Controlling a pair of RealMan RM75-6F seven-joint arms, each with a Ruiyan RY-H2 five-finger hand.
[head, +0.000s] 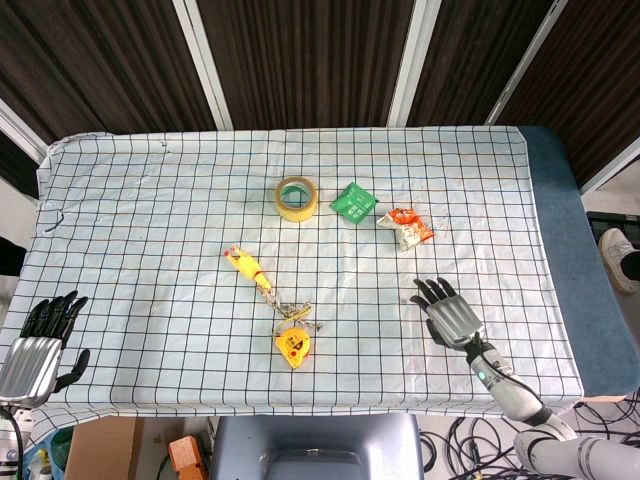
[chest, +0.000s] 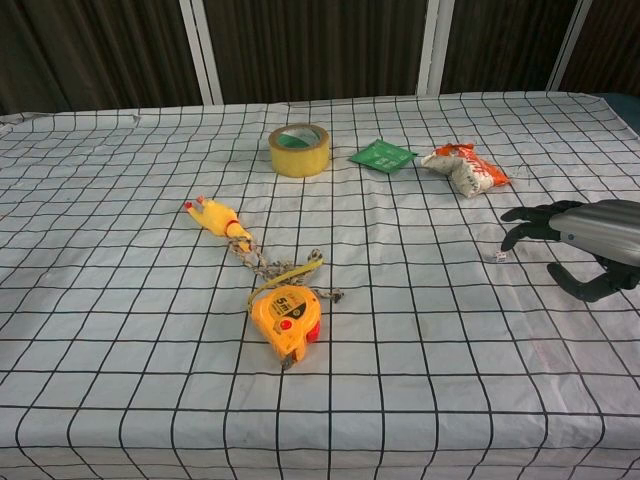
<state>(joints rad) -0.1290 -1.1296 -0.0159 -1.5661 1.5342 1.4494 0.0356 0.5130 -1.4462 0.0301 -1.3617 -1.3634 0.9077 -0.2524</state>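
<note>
The table (head: 150, 200) is covered by a white cloth with a black grid, and all positions below are given relative to the yellow tape measure (head: 291, 346) lying near the front centre. The right hand (head: 450, 312) hovers over the cloth well to the right of the tape measure, palm down, fingers apart and pointing away from the robot, holding nothing; the chest view shows the same hand (chest: 580, 238) with the thumb spread below the fingers. The left hand (head: 40, 345) sits far to the left of the tape measure, at the cloth's front-left edge, fingers loosely spread and empty. A roll of yellowish tape (head: 296, 197) lies flat well behind the tape measure. An orange-and-white snack packet (head: 407, 229) lies behind and to the right, nearest the right hand but apart from it. A green sachet (head: 354, 203) lies just left of that packet. A yellow rubber chicken (head: 247, 265) lies behind and left, joined to the tape measure by a tangled cord (head: 293, 312).
</note>
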